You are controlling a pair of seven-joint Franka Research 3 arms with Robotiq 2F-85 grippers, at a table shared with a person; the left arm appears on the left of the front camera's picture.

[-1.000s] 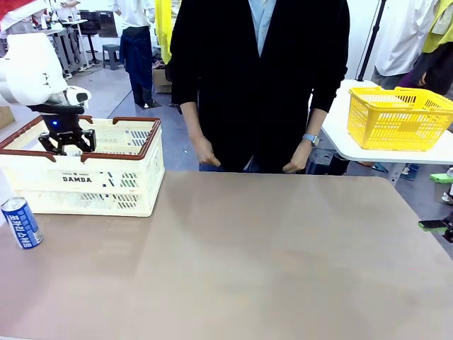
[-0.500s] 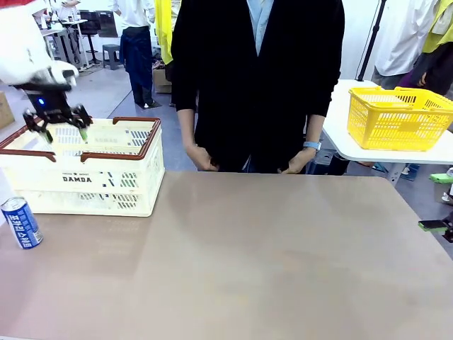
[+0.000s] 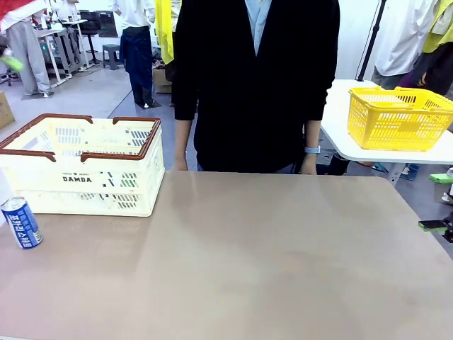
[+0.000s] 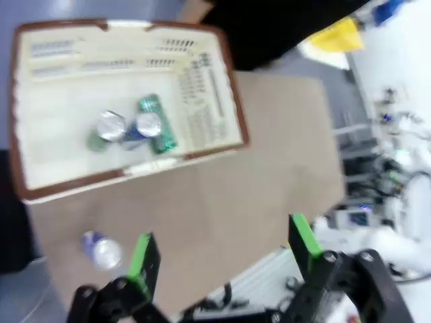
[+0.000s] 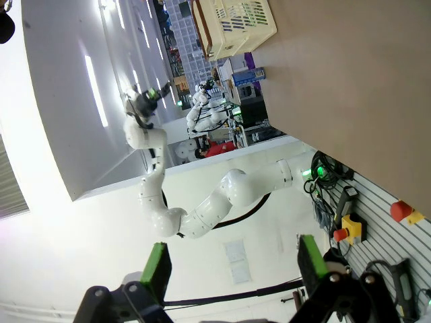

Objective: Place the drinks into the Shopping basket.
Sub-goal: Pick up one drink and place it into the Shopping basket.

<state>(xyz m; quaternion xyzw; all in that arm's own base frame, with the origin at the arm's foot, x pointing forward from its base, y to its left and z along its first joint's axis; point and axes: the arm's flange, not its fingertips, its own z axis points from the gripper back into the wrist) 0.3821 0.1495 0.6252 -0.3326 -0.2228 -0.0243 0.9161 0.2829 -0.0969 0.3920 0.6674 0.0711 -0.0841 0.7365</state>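
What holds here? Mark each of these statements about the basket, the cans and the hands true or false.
1. The Shopping basket holds cans, seen from the left wrist. True.
2. The blue can on the table lies on its side. False: it stands upright, beside the basket's front.
3. The left hand grips a can. False: its jaws stand open with nothing between them.
4. The right hand is open and holds nothing. True.
5. The yellow basket sits on the brown table. False: it rests on a separate white table at the right.
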